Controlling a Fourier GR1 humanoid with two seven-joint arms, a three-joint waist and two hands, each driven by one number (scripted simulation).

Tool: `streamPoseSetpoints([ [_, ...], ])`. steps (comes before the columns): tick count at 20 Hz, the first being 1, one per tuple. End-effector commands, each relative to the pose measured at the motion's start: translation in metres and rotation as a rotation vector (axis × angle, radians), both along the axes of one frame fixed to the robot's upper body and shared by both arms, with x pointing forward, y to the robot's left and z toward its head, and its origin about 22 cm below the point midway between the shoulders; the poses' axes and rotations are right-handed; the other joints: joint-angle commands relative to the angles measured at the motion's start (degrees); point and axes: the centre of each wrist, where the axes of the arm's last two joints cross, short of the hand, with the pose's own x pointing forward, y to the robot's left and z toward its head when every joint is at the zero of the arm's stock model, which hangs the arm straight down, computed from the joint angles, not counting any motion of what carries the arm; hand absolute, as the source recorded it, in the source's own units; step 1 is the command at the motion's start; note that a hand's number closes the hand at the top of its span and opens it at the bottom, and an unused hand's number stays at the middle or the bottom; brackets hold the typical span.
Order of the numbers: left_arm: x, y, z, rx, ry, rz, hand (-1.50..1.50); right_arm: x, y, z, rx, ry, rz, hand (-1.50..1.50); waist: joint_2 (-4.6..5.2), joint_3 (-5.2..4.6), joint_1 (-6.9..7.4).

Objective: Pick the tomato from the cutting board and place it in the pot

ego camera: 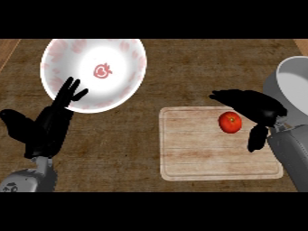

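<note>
Tomato lies on the cutting board; pot at its right; plate far left.

Grey forearms, left robot hand black, right robot hand black

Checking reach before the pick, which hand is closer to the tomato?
Right hand, fingers arched just above and beside the tomato. Left hand rests open far across the counter.

The pot is cut off at the right edge, its near rim behind the right hand.
</note>
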Motion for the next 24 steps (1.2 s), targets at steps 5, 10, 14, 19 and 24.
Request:
streamPoseSetpoints([
  [5, 0.005, -0.017, -0.004, -0.006, 0.0, 0.004, 0.0, 0.004, 0.019, -0.034, -0.091, 0.017, -0.016, -1.5, 0.01, 0.01, -0.12],
  [10, -0.01, -0.02, -0.001, -0.005, 0.013, -0.012, 0.0, 0.017, -0.005, -0.029, -0.101, 0.04, -0.007, -1.5, -0.01, 0.01, -0.03],
  [14, 0.01, -0.009, -0.001, 0.002, 0.009, 0.001, 0.0, 0.013, 0.01, -0.045, -0.006, 0.064, 0.065, 1.5, 0.04, 0.0, -0.2],
  [19, 0.005, -0.014, 0.008, 0.007, -0.007, 0.012, 0.0, 0.019, 0.021, -0.042, 0.057, -0.02, 0.098, 1.5, 0.0, 0.01, -0.1],
  [24, 0.006, -0.009, -0.006, 0.014, 0.031, -0.013, 0.0, 0.014, 0.005, -0.051, 0.072, -0.038, 0.101, 1.5, 0.01, 0.01, -0.16],
])
